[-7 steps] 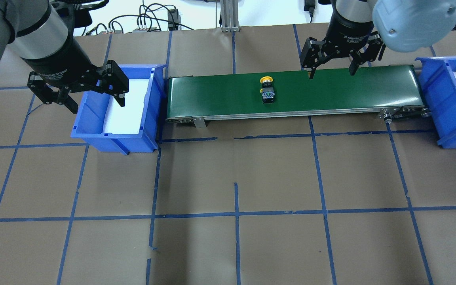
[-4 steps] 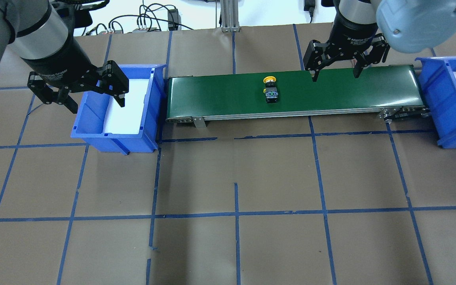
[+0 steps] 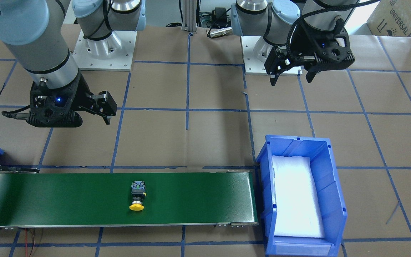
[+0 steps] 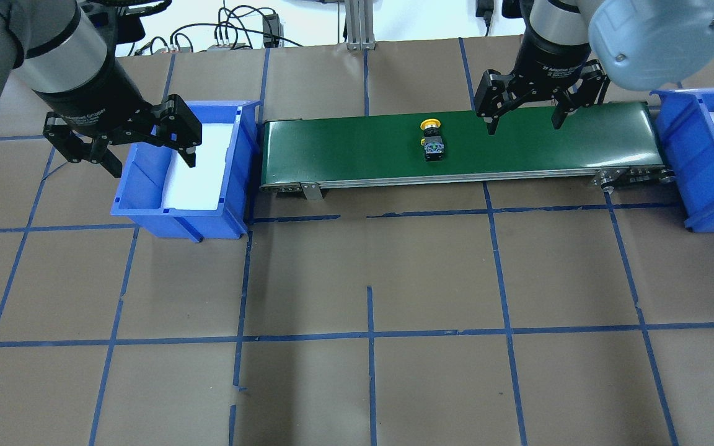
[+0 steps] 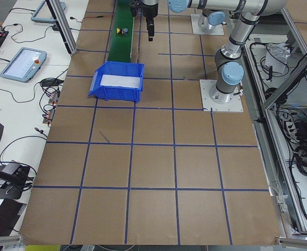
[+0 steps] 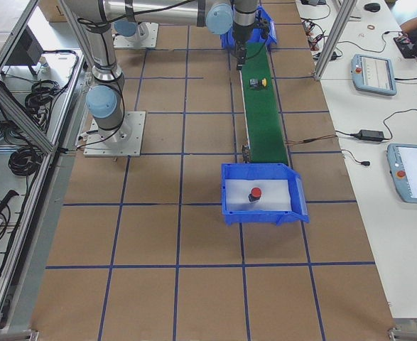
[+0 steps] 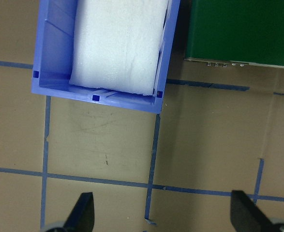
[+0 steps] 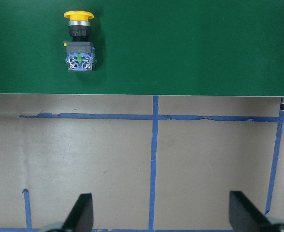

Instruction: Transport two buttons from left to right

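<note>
Brown paper crossed by a grid of blue tape covers the table [image 4: 431, 272]. On it, the yellow-capped push-button switch with a black body [image 4: 433, 140] lies on its side on the long green conveyor belt [image 4: 344, 148]. It sits a little left of the belt's middle, cap toward the far edge, and neither arm touches it.

The red-capped push-button switch [image 6: 254, 193] rests on white foam inside the blue plastic bin at the belt's right end [image 6: 265, 215]. By that showing, one button looks delivered. The yellow one seems about halfway, with the rest of the belt and the drop into that bin left to cover.

At the belt's left end, the matching blue bin [image 4: 146, 207] holds only its white foam liner [image 4: 199, 186].

Both grippers are spread wide and carry nothing. The right gripper [image 4: 523, 128] hangs over the table on the robot's side of the belt, right of the yellow button. The left gripper [image 4: 154, 166] hangs on the robot's side of the left bin.
</note>
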`<state>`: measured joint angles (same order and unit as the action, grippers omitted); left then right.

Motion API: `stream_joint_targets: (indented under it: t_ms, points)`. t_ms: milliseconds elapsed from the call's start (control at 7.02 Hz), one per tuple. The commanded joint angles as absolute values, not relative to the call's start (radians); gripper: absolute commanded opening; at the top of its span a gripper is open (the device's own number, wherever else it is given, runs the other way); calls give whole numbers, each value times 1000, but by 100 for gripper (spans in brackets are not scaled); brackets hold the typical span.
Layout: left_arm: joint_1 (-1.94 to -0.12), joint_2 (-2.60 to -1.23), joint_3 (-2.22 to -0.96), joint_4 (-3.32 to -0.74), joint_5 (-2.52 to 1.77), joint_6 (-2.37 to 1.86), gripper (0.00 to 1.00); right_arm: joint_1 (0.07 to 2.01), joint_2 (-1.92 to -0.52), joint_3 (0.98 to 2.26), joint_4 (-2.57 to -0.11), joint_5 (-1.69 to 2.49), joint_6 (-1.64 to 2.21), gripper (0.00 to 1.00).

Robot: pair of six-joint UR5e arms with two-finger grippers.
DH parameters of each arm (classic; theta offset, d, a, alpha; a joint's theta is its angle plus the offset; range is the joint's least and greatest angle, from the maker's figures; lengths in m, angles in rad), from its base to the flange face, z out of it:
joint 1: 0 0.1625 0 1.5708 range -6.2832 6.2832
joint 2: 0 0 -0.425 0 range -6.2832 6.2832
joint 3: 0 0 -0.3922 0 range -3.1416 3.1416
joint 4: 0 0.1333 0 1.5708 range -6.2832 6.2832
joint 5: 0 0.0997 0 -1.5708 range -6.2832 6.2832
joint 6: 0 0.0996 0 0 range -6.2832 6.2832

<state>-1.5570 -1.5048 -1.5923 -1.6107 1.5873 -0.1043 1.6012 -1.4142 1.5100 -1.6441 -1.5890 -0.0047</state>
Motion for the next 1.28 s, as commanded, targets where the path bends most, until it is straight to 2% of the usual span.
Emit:
stream_joint_targets:
  t_ms: [0,285,570,997,1139]
  points:
    - [-1557,-1505,-1592,-1612,1586,-104,100,1603,-1414,1525,-1658,-1583,-3,100]
    - [-1559,-1505,-1592,-1612,1585,-106,100,1612,-1349,1511,-1739,-1534,21,100]
    - [-1560,-1505,-1592,-1611,1585,-109,100,1614,-1254,1442,-1741,-1557,23,100]
    - [-1560,-1505,-1592,-1611,1586,-109,100,1649,-1215,1437,-1762,-1565,40,98]
    - [-1560,-1505,-1592,-1611,1586,-109,100,1649,-1166,1437,-1867,-1566,23,98]
